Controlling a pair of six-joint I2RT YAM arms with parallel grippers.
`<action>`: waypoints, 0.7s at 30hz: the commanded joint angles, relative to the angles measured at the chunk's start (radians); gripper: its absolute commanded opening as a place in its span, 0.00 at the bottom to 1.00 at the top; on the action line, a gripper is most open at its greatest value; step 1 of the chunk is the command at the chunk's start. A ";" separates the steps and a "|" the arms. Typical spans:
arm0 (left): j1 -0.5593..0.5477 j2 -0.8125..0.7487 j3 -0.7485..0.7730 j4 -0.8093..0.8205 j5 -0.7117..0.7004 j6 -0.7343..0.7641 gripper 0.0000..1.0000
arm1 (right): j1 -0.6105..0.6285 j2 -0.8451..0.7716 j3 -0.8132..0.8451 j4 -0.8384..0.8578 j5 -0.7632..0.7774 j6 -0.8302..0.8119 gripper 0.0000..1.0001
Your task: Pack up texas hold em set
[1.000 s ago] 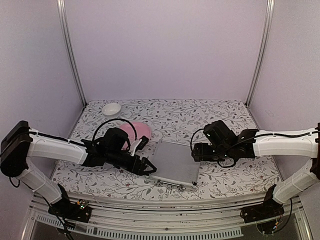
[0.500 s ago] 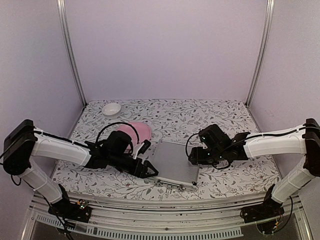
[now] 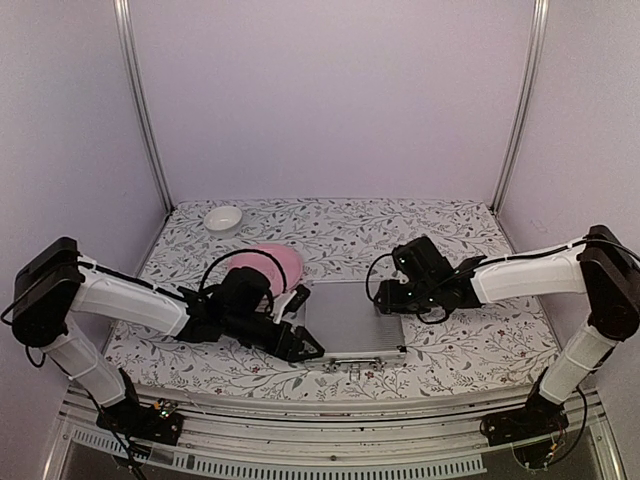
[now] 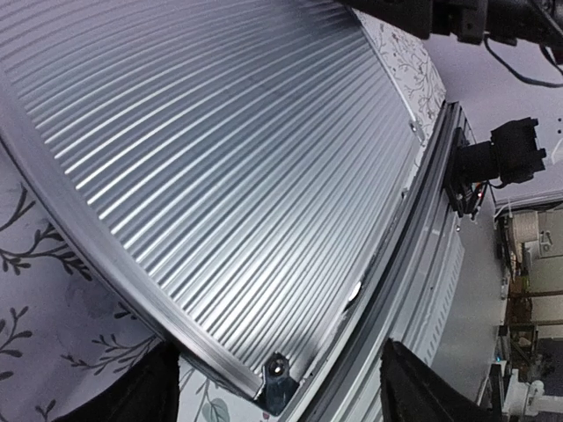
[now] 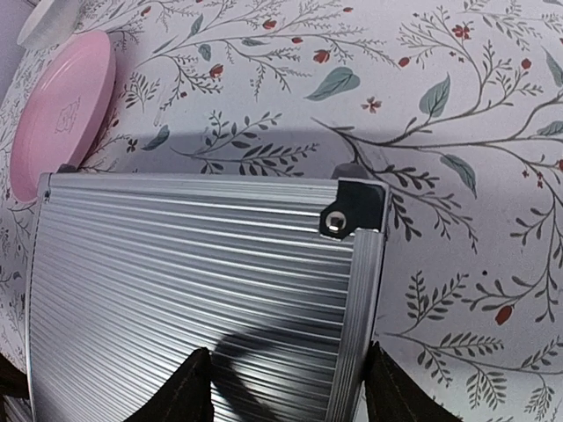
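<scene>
As left end effector (image 3: 308, 346) and right end effector (image 3: 386, 301) gape, case (image 3: 350, 322) between

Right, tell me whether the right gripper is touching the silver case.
Cannot tell. In the right wrist view the open right gripper straddles one edge of the silver case, but whether it rests on it or hovers above is not visible.

Ribbed, shiny silver metal case (image 4: 237, 167)
</scene>
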 commanded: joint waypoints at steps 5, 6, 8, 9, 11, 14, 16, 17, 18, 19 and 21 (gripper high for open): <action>-0.057 0.115 0.096 0.096 0.081 0.028 0.78 | -0.067 0.148 0.141 0.143 -0.128 -0.165 0.57; -0.058 0.122 0.105 0.088 0.076 0.035 0.78 | -0.076 0.159 0.155 0.144 -0.131 -0.179 0.57; -0.057 0.124 0.114 0.061 0.051 0.058 0.78 | -0.102 0.166 0.175 0.145 -0.134 -0.207 0.58; -0.057 0.119 0.117 0.041 0.032 0.071 0.79 | -0.112 0.166 0.183 0.145 -0.137 -0.218 0.58; -0.057 0.097 0.118 -0.008 -0.015 0.102 0.80 | -0.135 0.153 0.188 0.142 -0.148 -0.240 0.61; -0.057 0.048 0.115 -0.095 -0.115 0.147 0.81 | -0.154 0.103 0.176 0.121 -0.128 -0.266 0.69; -0.055 0.010 0.115 -0.150 -0.210 0.177 0.82 | -0.160 0.056 0.159 0.089 -0.104 -0.284 0.74; -0.053 -0.009 0.116 -0.179 -0.250 0.192 0.82 | -0.164 0.031 0.147 0.067 -0.099 -0.285 0.76; -0.054 -0.029 0.117 -0.192 -0.283 0.208 0.82 | -0.164 -0.002 0.133 0.045 -0.099 -0.283 0.77; -0.052 -0.050 0.120 -0.200 -0.305 0.223 0.83 | -0.163 -0.033 0.113 0.023 -0.102 -0.278 0.78; -0.047 -0.084 0.134 -0.197 -0.325 0.252 0.84 | -0.164 -0.129 0.063 -0.014 -0.121 -0.250 0.78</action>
